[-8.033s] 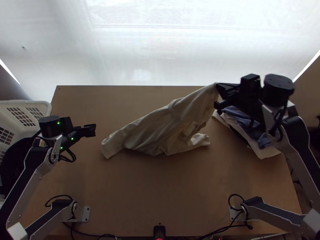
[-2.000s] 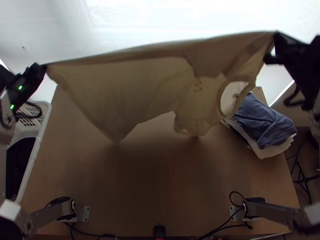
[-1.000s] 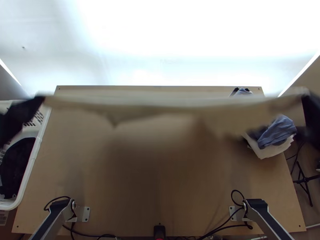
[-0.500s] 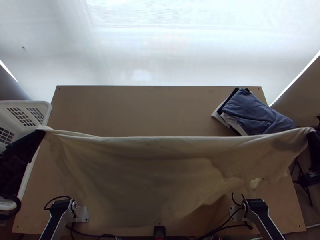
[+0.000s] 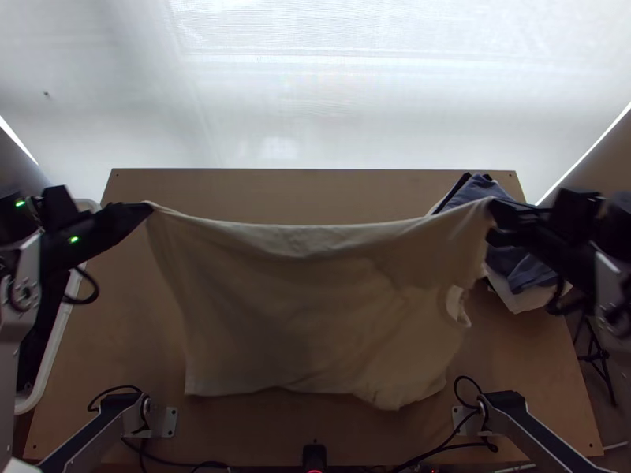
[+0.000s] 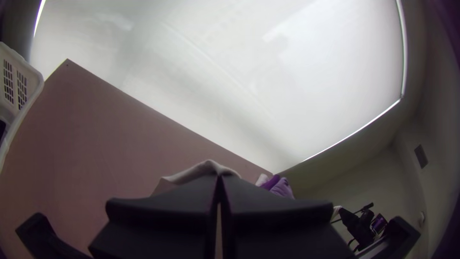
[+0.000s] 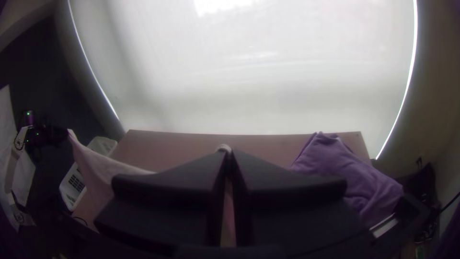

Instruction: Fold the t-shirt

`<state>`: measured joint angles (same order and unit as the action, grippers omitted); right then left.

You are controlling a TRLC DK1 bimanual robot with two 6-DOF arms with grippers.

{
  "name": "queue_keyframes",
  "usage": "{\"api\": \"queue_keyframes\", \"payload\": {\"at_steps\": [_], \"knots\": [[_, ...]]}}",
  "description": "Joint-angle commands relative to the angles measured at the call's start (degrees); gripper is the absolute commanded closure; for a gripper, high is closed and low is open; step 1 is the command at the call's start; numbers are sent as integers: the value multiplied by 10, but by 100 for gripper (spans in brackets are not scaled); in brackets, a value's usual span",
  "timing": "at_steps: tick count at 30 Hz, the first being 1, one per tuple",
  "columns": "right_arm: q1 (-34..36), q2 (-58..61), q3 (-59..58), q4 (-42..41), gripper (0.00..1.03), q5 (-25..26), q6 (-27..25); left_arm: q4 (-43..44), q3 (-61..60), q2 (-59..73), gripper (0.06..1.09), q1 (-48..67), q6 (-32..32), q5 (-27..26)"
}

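The shirt [image 5: 308,299] is held up by two corners over the table [image 5: 315,189], stretched wide between the two grippers. Its top edge is drawn into a shallow sag, and the rest is hung down toward the table's near side in soft folds, with an uneven lower edge; whether the table is touched by that edge cannot be told. At the right side a small curved opening is shown in the cloth.

One upper corner is pinched by the left gripper [image 5: 148,208], at the table's left; in the left wrist view its fingers are closed together on the cloth, at the tips. The other upper corner is gripped by the right gripper [image 5: 494,208], whose fingers are likewise brought together on a bit of cloth in the right wrist view.

A blue cloth [image 5: 513,260] is laid on a white cloth [image 5: 524,300] at the table's right, partly covered from above by the right gripper. At the left, a white basket [image 5: 57,347] is placed beside the table
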<state>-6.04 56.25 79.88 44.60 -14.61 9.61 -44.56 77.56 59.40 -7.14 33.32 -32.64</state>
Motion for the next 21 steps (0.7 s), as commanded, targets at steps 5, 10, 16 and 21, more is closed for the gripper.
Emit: {"api": "queue_keyframes", "payload": {"at_steps": [5, 10, 16, 21], "knots": [[-9, 230, -39, -141, 100, -31, 0, 137, -14, 235, 105, 49, -17, 63], [-4, 380, 95, -134, 100, -35, -20, 140, 88, 366, 105, 43, -19, 92], [-6, 493, 200, -116, 100, -35, -37, 140, 182, 474, 105, 42, -16, 105], [-5, 548, 239, -116, 100, -34, -40, 136, 240, 549, 105, 41, -4, 152]]}}
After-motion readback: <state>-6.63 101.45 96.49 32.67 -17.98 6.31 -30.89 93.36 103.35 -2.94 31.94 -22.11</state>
